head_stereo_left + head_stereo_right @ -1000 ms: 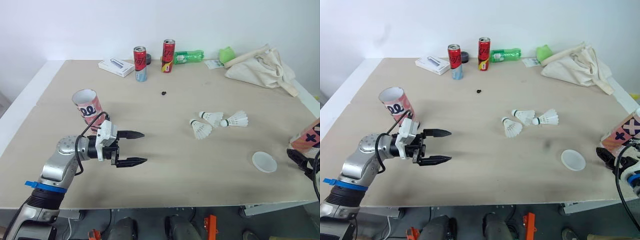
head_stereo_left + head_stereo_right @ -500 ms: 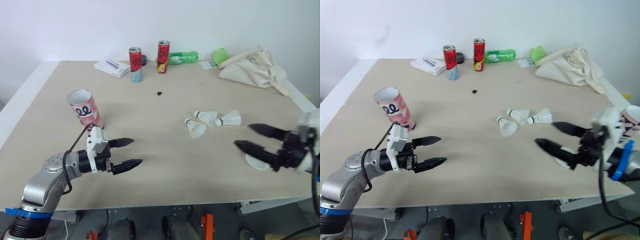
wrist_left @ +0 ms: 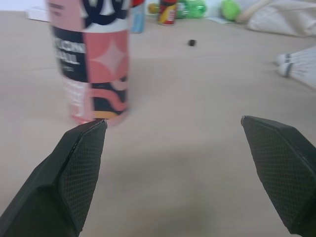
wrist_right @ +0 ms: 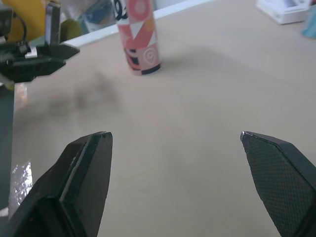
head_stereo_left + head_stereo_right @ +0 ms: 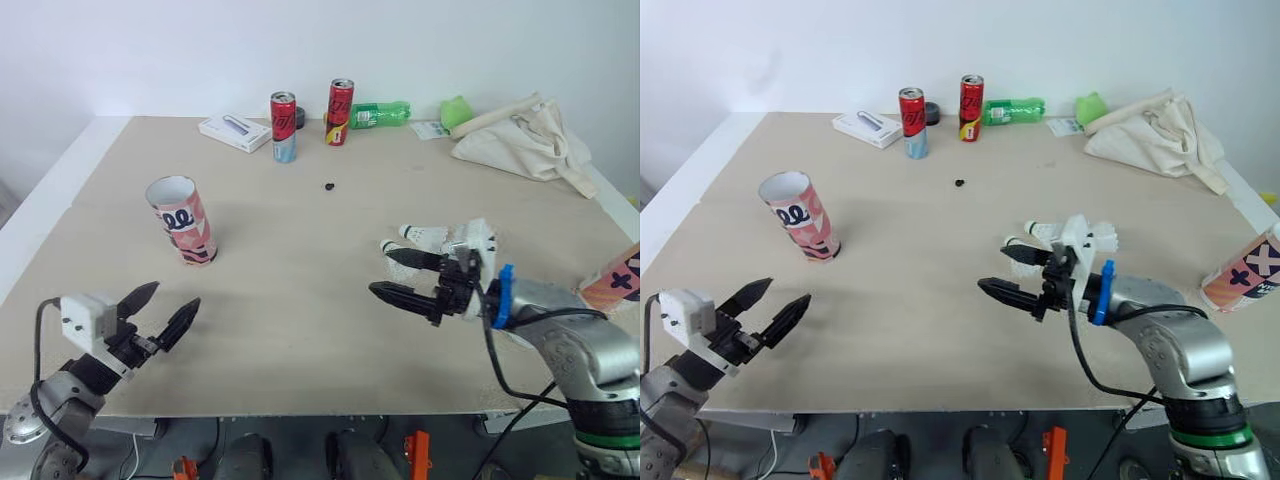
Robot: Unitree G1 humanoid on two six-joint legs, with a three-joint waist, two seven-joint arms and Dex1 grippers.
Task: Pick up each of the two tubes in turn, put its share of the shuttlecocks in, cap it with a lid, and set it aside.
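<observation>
Task looks about half done: my L hand (image 5: 172, 297) at 8 o'clock and R hand (image 5: 379, 270) at 4 o'clock are both empty w/ fingers spread, tube (image 5: 188, 222) upright and uncapped at 10 o'clock, 2nd tube (image 5: 612, 277) at 3 o'clock surface edge, shuttlecocks (image 5: 424, 235) loose beside R hand.

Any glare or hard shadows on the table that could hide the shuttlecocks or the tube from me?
Left eye view: even light, no glare on the table; the shuttlecocks stand out white, partly behind the open right hand. Right wrist view: the pink tube throws only a faint shadow; a dim dark patch beside it, shadow or stain, cannot tell.
</observation>
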